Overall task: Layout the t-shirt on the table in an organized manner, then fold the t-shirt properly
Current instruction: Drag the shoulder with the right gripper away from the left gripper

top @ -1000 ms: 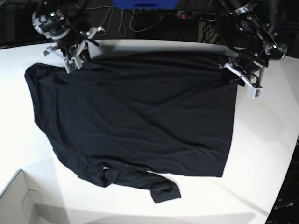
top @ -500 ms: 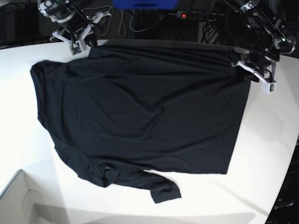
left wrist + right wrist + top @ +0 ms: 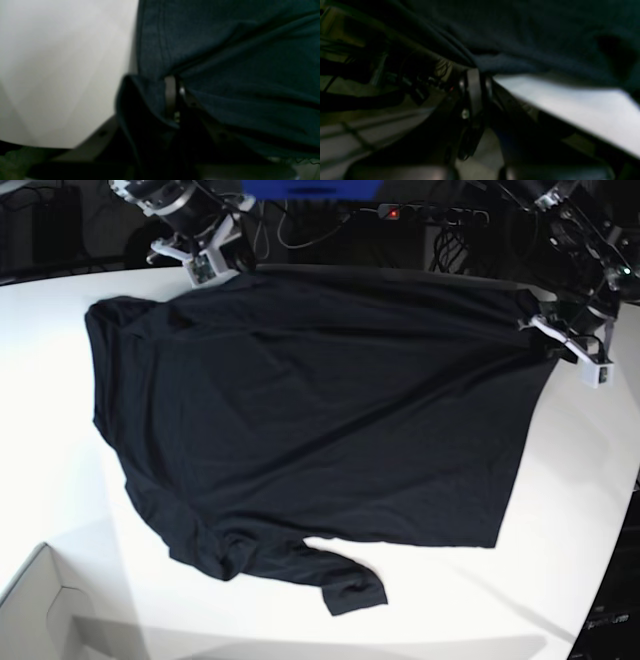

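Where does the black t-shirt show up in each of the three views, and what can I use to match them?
Base: the t-shirt covers the middle of the table, spread almost flat.
Left wrist: it fills the right side, pinched by the left hand.
Right wrist: it spans the top, a fold gripped by the right hand.
Shared landmark: the white table beside the dark cloth.

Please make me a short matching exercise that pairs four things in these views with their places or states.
Things:
1. left gripper
2. right gripper
3. sleeve
4. box

Places or states:
A. crumpled at the near edge of the shirt
B. shut on the shirt at the base view's right
C. white, in the bottom-left corner
D. shut on the shirt at the far left

Pairs: 1-B, 2-D, 3-A, 4-C
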`<state>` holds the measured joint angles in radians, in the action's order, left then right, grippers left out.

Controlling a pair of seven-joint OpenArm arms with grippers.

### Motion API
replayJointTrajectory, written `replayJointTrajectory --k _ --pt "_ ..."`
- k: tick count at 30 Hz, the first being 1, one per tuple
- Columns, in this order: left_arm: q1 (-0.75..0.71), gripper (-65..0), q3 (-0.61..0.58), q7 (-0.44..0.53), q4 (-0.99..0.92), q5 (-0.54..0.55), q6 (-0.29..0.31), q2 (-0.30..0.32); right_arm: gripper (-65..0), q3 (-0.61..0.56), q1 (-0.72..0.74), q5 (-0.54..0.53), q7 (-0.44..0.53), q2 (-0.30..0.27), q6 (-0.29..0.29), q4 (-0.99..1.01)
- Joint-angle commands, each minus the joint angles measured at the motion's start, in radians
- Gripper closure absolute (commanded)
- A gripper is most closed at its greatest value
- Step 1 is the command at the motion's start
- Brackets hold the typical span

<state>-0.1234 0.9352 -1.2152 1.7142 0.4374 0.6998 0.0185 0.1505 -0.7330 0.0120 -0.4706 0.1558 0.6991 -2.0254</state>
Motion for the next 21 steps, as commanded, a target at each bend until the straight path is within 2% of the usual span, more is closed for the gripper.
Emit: replayJointTrajectory --k 1,16,21 --pt "0.026 0.0 0.005 0.019 0.01 0.011 -0.002 0.011 0.0 0.001 0.011 -0.017 0.036 0.001 -0.001 -0.022" --pt "0.136 0.0 0.0 0.022 -0.104 0.01 -0.002 0.011 0.0 0.01 0.29 -0.011 0.023 0.001 -0.001 -0.013" --pt "0.146 0.0 0.0 0.025 -0.147 0.01 -0.002 0.013 0.0 0.019 0.378 -0.011 -0.086 0.001 -0.001 -0.004"
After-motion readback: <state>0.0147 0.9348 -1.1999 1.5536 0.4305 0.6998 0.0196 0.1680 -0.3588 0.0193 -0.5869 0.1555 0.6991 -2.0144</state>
